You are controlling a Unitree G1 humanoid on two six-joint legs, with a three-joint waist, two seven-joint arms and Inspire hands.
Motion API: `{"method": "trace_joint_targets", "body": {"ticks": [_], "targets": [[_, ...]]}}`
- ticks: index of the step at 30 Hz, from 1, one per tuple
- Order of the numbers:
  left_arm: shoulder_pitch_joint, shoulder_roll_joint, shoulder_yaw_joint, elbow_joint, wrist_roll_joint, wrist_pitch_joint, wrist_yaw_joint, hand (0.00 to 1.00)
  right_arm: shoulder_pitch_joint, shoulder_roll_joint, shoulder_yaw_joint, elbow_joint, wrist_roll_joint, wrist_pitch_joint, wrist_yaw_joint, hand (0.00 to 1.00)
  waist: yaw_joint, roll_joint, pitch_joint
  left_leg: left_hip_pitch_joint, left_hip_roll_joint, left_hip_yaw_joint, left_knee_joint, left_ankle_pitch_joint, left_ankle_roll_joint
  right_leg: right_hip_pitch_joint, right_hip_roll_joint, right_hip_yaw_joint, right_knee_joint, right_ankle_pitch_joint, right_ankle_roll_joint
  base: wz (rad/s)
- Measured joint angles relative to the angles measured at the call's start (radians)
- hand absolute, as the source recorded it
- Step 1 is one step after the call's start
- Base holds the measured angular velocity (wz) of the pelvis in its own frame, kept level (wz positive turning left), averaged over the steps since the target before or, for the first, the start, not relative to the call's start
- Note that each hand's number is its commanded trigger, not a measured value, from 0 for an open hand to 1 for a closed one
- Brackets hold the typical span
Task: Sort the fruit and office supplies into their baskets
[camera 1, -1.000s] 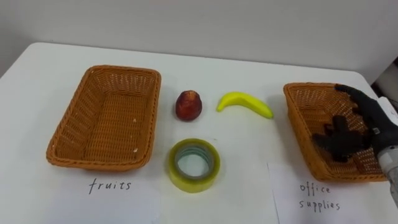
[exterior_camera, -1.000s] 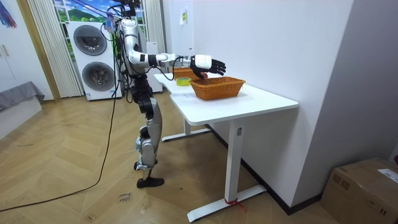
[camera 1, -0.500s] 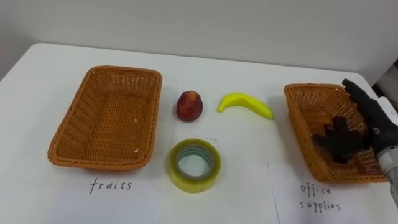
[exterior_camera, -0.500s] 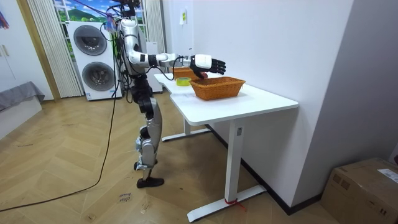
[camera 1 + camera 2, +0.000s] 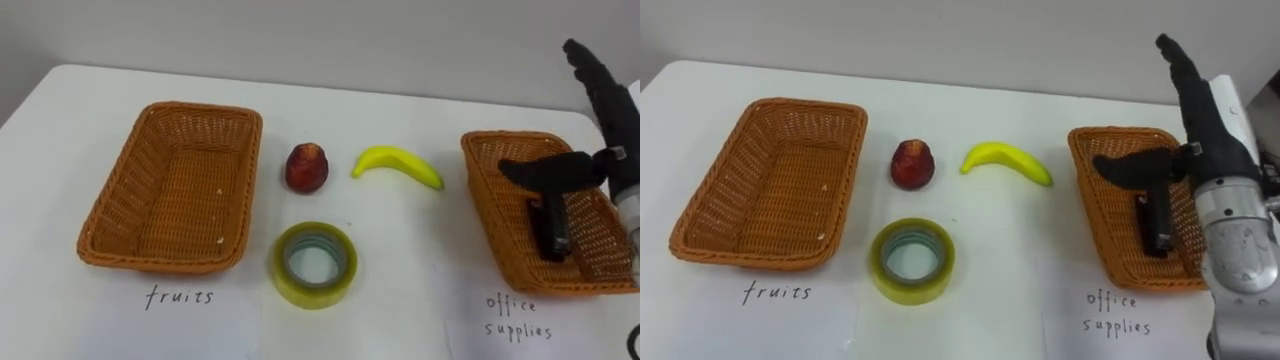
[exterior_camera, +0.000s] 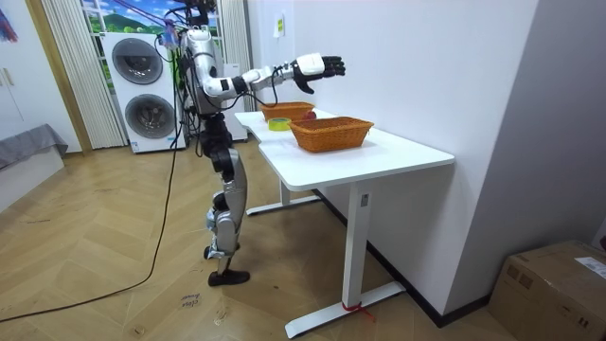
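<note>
tabletop point(image 5: 400, 100), black item point(image 5: 553, 228) in right basket point(image 5: 488, 200)

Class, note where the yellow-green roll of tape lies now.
In the left eye view, the yellow-green roll of tape lies flat, directly in front of the red fruit and right of the empty wicker basket.

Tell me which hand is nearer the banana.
Right, as far as can be told. The right hand hovers open above the office supplies basket, to the banana's right. The left hand's place cannot be told.
</note>
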Motion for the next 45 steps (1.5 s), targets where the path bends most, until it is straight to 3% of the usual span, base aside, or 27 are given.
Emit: {"method": "trace_joint_targets", "body": {"ticks": [7,11,19,29,45], "targets": [[0.005,0.001,-0.002,-0.002,0.001,-0.004,0.005,0.0,-0.005,0.0,0.056,-0.029,0.07,0.0,0.002,0.0,0.004,-0.004,0.001,-0.006,0.0,-0.008,0.002,0.0,0.0,0.001,-0.002,-0.017,0.001,0.0,0.0,0.05],[0.01,-0.001,-0.042,0.01,0.001,0.004,0.018,0.0,-0.005,0.0,0.104,-0.028,0.085,0.0,0.012,0.0,0.026,0.003,0.0025,-0.002,0.0,-0.011,0.002,0.0,0.0,0.007,-0.002,-0.019,0.005,0.0,0.0,0.02],[0.016,-0.003,-0.053,0.013,0.004,0.012,0.024,0.0,-0.005,0.0,0.172,-0.019,0.14,0.002,0.042,0.0,0.055,0.008,0.004,-0.001,-0.001,-0.035,-0.001,0.0,0.0,0.018,-0.003,-0.042,0.005,0.0,0.0,0.09],[0.009,-0.001,-0.083,0.01,0.008,0.024,0.024,0.0,-0.014,0.001,0.296,0.014,0.16,0.002,0.074,0.0,0.094,-0.01,0.0042,-0.026,-0.003,-0.063,0.017,0.0,-0.001,0.023,-0.005,-0.082,-0.007,0.0,0.0,0.09],[-0.004,0.002,-0.098,0.015,0.013,0.028,0.025,0.0,-0.016,0.007,0.426,0.098,0.134,0.009,0.134,0.0,0.153,-0.009,0.0065,-0.037,-0.004,-0.065,0.022,0.0,-0.001,0.016,-0.005,-0.081,-0.007,0.0,0.0,0.01]]}}
